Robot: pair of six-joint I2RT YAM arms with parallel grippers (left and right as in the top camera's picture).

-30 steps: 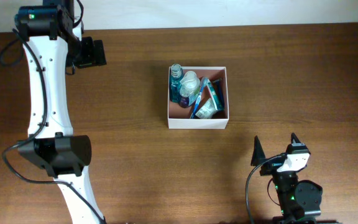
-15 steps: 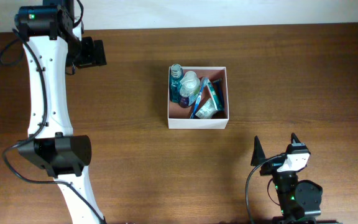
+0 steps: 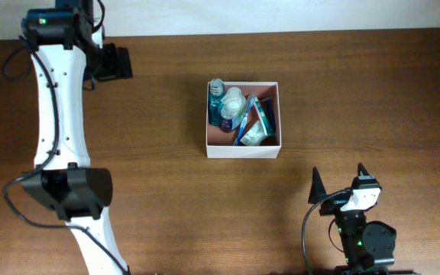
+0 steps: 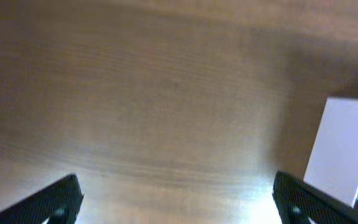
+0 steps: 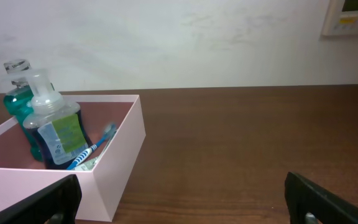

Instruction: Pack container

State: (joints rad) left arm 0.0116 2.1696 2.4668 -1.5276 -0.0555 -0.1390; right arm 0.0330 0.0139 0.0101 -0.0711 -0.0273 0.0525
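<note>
The container [image 3: 243,150], just toward 12 o'clock of the tabletop's [image 3: 357,92] middle, holds toiletries [image 3: 235,114], and with the left gripper [image 4: 179,202] at 10 o'clock and the right gripper [image 3: 339,179] at 5 o'clock both wide and empty, packing looks finished, so the next move calls only for parking the arms.

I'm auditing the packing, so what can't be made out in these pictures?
- Overhead: items in the container overlap; labels too small to read.
- Left wrist: blurred; the right edge cuts off the container, contents barely visible.
- Right wrist: the container's near wall hides the pump bottle base; the left edge crops it.
</note>
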